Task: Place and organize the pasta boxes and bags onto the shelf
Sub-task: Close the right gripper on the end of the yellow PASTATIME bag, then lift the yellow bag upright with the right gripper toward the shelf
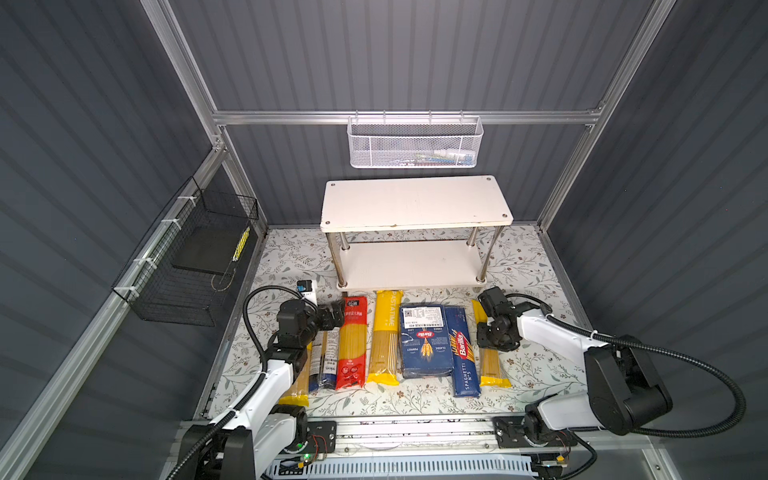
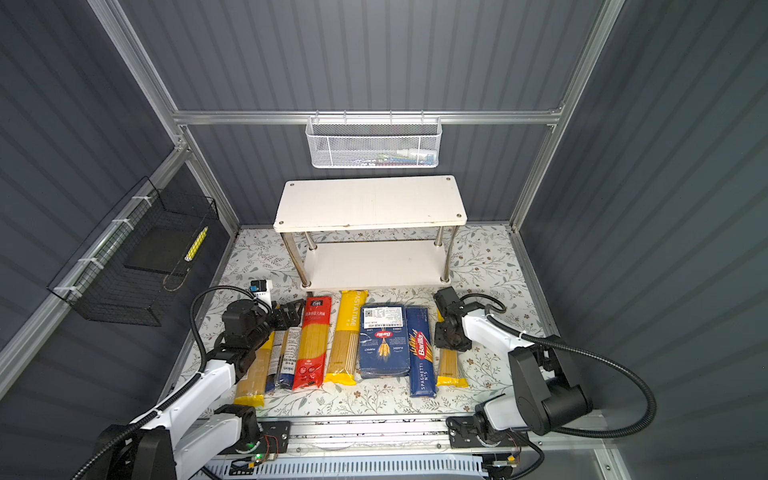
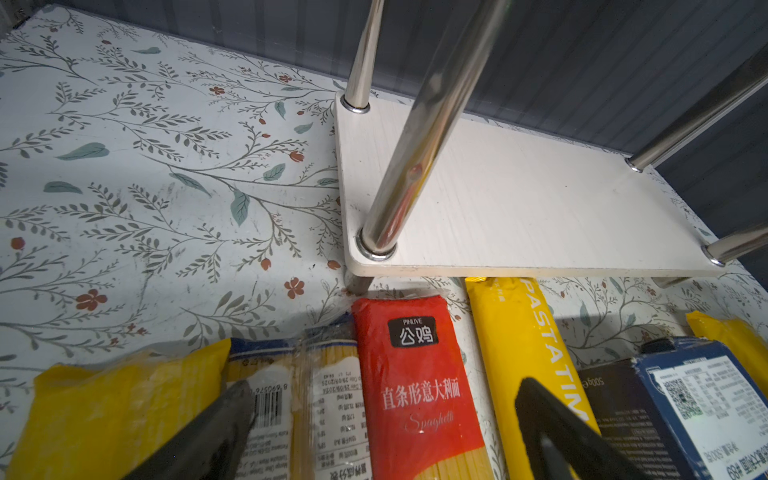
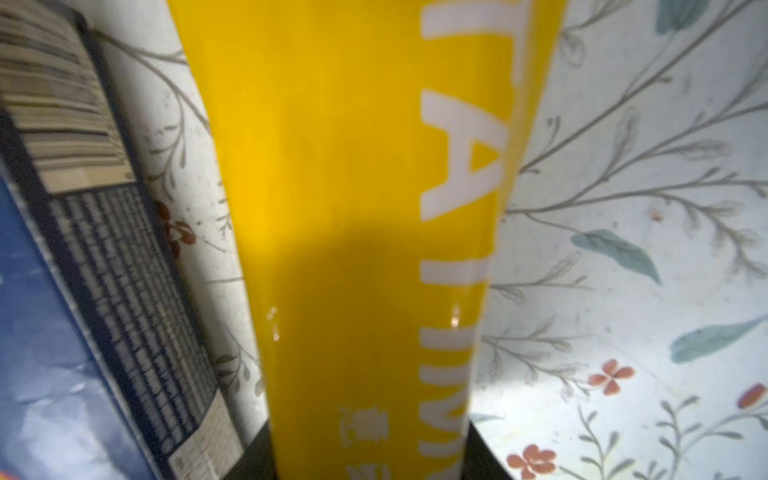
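Note:
The pasta lies in a row in front of the empty white shelf [image 1: 415,203] [image 2: 370,201]. From the left come a yellow bag [image 1: 297,390], a clear blue-labelled bag [image 1: 326,361], a red bag [image 1: 352,345] [image 3: 415,395], a yellow PASTATIME bag [image 1: 386,336], the wide Barilla box [image 1: 426,340], the narrow SPAGHETTI box [image 1: 463,353] and a last yellow bag [image 1: 492,365] [image 4: 353,208]. My left gripper [image 1: 332,313] [image 3: 386,386] hovers open over the far ends of the clear and red bags. My right gripper [image 1: 488,336] points down, its fingers against both sides of the last yellow bag.
A white mesh basket [image 1: 415,143] hangs on the back rail above the shelf. A black wire basket [image 1: 187,266] is fixed to the left wall. A small white camera is mounted on the left gripper. The arms' base rail [image 1: 415,432] runs along the front edge.

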`<control>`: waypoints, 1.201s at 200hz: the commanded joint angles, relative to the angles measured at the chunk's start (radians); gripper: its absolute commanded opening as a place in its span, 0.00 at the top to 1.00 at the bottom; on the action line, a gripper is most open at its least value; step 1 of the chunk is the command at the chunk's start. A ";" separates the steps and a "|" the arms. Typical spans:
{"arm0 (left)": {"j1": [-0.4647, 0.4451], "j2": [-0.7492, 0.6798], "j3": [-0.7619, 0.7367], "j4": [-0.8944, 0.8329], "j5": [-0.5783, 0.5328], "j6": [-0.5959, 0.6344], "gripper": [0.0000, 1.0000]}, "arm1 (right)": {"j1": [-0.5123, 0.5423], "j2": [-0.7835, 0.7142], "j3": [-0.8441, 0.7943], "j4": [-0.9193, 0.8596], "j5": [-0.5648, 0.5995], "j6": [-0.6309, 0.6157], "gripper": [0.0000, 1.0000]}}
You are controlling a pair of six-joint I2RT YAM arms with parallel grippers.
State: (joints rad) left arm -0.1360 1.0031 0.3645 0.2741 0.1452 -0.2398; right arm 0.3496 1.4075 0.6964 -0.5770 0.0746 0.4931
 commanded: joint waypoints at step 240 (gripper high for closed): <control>0.003 0.004 0.010 -0.013 -0.020 -0.001 0.00 | 0.000 -0.482 0.067 -0.094 -0.299 -0.037 0.84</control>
State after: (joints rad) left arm -0.1360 1.0080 0.3645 0.2699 0.1303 -0.2401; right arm 0.3477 0.9802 0.6746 -0.6865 -0.1249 0.4847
